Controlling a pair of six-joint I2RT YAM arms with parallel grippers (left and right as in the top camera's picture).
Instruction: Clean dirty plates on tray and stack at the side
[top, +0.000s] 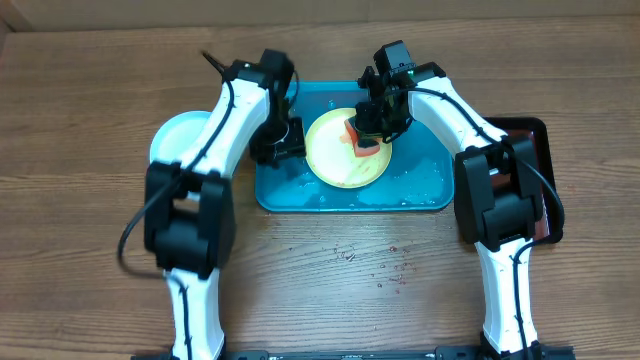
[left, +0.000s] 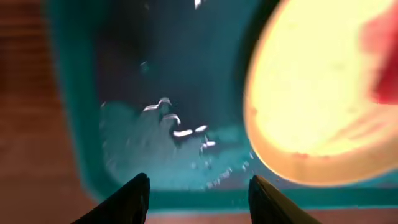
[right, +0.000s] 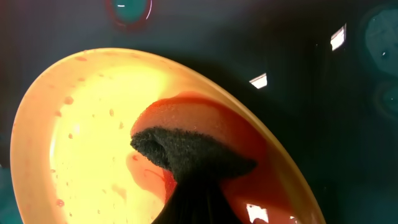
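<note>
On the wooden table (top: 330, 290), at nine o'clock of the tray, lay a pale blue-white plate (top: 172, 140), round and shallow, half hidden under the left arm. The left gripper (top: 283, 142) hung just inside the tray's nine o'clock edge, its fingers apart and holding nothing, beside but not touching the plate being washed. The turquoise tray (top: 420, 190), smooth hard plastic with rounded corners and a raised rim, shone with puddles and beads of water. On it, a little toward ten o'clock of centre, sat a pale yellow-green plate (top: 335, 168), glossy and wet, with a red sauce smear toward its one o'clock side. There the right gripper (top: 372, 128) had its fingers clamped on a sponge (top: 362, 138), soft orange foam with a coarse dark scouring face turned up, the foam pressed on the smear. At three o'clock of the tray a narrower dark red tray (top: 535, 135) with a black rim lay partly under the right arm. The likely trouble was that nothing pinned the plate: slick plastic on a wet floor could let a firm scrub skate it toward the rim or tip its edge up. Hard strokes could also flick red water over the rim, and red specks (top: 392, 272) already dotted the wood at six o'clock. No third plate could be made out.
</note>
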